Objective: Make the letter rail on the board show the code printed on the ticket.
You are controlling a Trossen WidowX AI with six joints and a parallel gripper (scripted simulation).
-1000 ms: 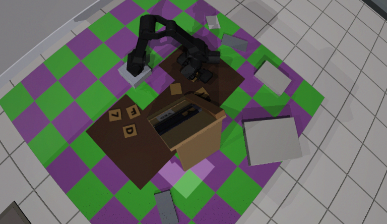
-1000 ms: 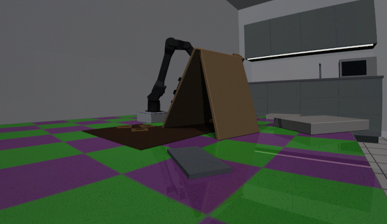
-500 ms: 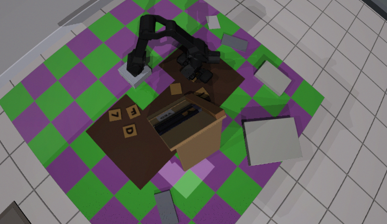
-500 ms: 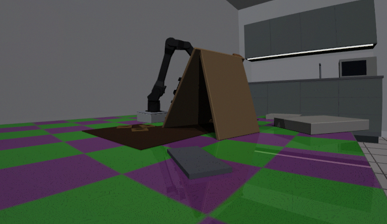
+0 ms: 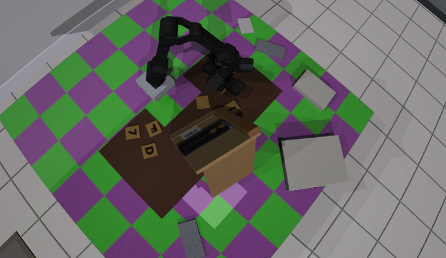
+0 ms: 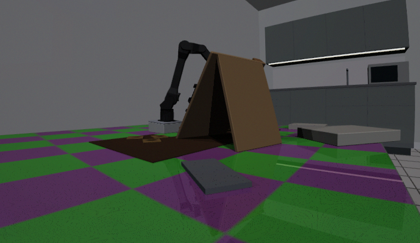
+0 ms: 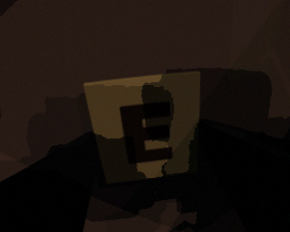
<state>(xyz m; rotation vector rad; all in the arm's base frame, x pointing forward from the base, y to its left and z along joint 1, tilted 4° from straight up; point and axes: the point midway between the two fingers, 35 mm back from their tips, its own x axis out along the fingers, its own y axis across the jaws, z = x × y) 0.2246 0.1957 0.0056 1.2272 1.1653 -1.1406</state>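
Observation:
My gripper (image 5: 223,88) (image 7: 148,133) is low over the dark mat, shut on the E tile (image 5: 223,91) (image 7: 131,132), a finger at each side. The tan board (image 5: 230,162) (image 6: 250,104) stands like a tent. On it are a dark rail (image 5: 187,149) with a tile (image 5: 215,130) inside, letter unclear, and a ticket (image 5: 190,132) that seems to read YED. Tiles 7 (image 5: 132,132), F (image 5: 153,128) and D (image 5: 149,150) lie left of the board. A tile (image 5: 202,101) with no readable letter and a partly hidden tile (image 5: 233,106) lie behind it.
A brown block (image 5: 238,120) sits along the board's top right. Pale boxes (image 5: 313,89) (image 5: 313,162) stand to the right. Grey slabs (image 5: 270,49) (image 5: 191,239) and a small white slab (image 5: 245,25) lie around. The dark mat (image 5: 157,189) runs beneath the board.

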